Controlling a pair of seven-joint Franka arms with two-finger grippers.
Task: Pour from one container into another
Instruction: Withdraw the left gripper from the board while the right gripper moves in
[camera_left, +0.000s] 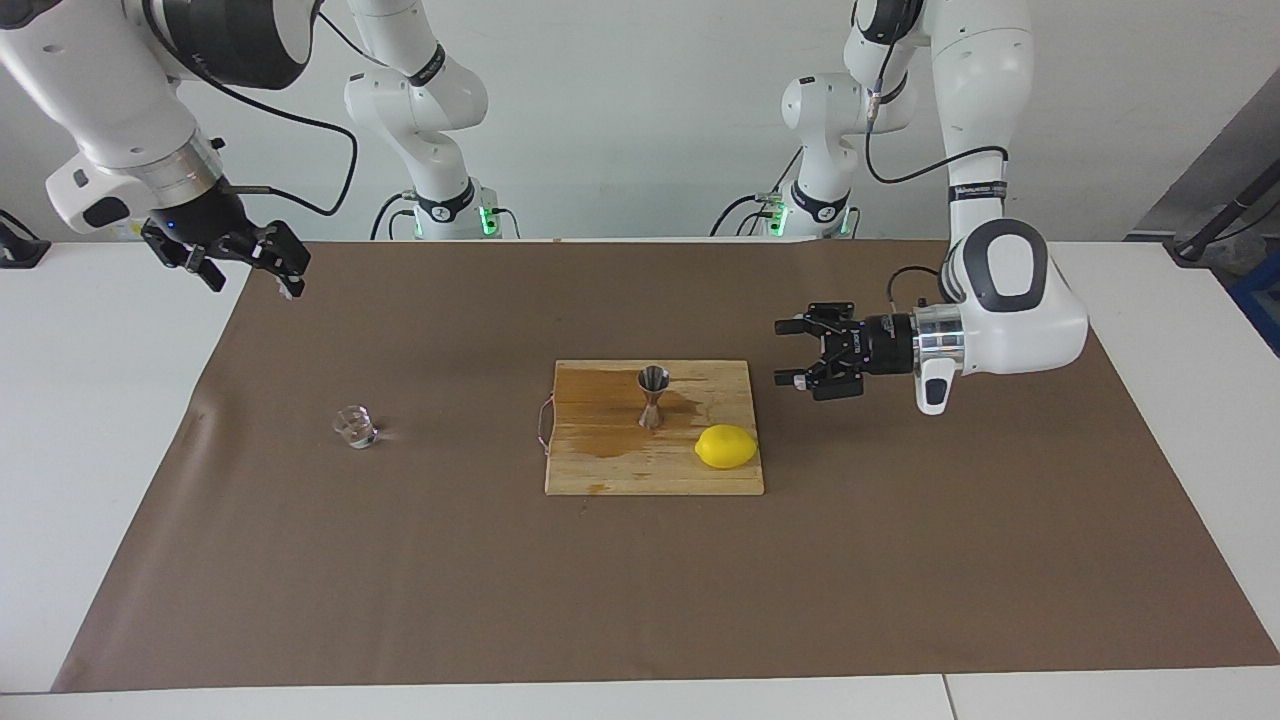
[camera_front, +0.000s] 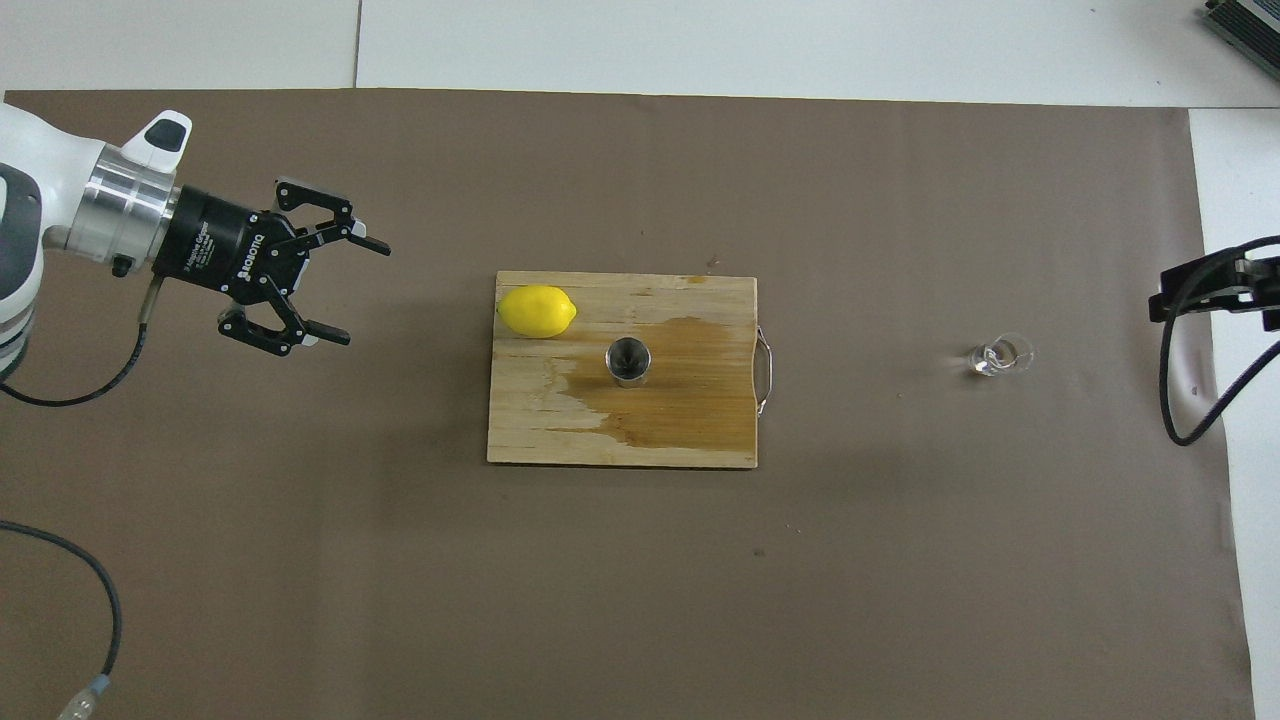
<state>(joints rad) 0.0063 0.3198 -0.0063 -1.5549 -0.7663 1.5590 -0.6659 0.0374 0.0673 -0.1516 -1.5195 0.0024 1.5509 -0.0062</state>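
The tiny clear glass cup (camera_left: 354, 427) (camera_front: 997, 355) stands upright on the brown mat toward the right arm's end. The steel hourglass jigger (camera_left: 653, 397) (camera_front: 629, 361) stands upright on the wooden board (camera_left: 600, 470) (camera_front: 540, 440), at the edge of a wet stain. My left gripper (camera_left: 782, 352) (camera_front: 365, 294) hovers open and tilted downward over the mat, off the board's edge toward the left arm's end, holding nothing. Open and empty as well, my right gripper (camera_left: 245, 275) hangs high over the mat's edge at the right arm's end, well away from the cup.
A yellow lemon (camera_left: 726, 446) (camera_front: 537, 311) lies on the board's corner, farther from the robots than the jigger. A thin wire handle (camera_front: 766, 372) sticks out of the board's end that faces the cup. A loose cable (camera_front: 1185, 390) hangs near the right gripper.
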